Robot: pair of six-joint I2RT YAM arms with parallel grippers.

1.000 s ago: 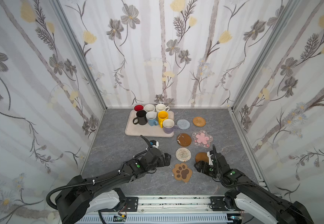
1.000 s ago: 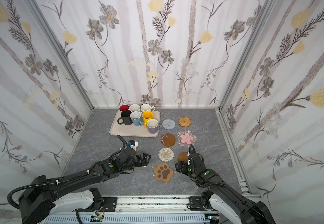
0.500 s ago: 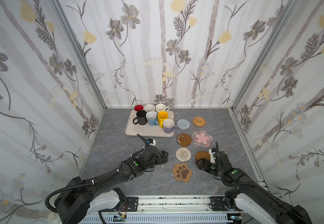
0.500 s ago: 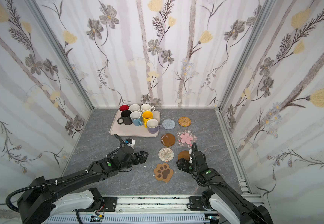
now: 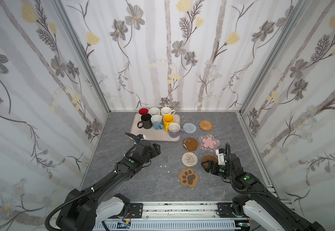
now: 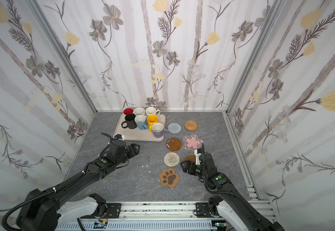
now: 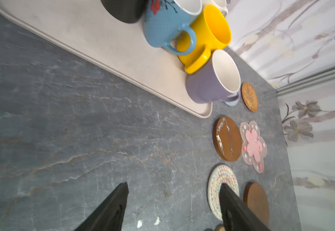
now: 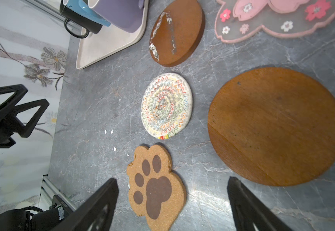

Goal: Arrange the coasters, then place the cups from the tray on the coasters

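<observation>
Grey tabletop (image 5: 170, 155) between left hand (image 5: 157, 149), coasters (image 5: 189, 159)

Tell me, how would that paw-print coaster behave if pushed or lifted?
The paw-print coaster looks like grainy cork: probably light and fairly stiff. Lying flat on the table, it would likely slide when pushed, and its thin edge seems hard to pinch.

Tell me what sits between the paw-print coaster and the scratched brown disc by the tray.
The whitish spiral coaster lies between the paw-print coaster and the scratched brown disc, touching neither; the right wrist view shows it plainly.
</observation>
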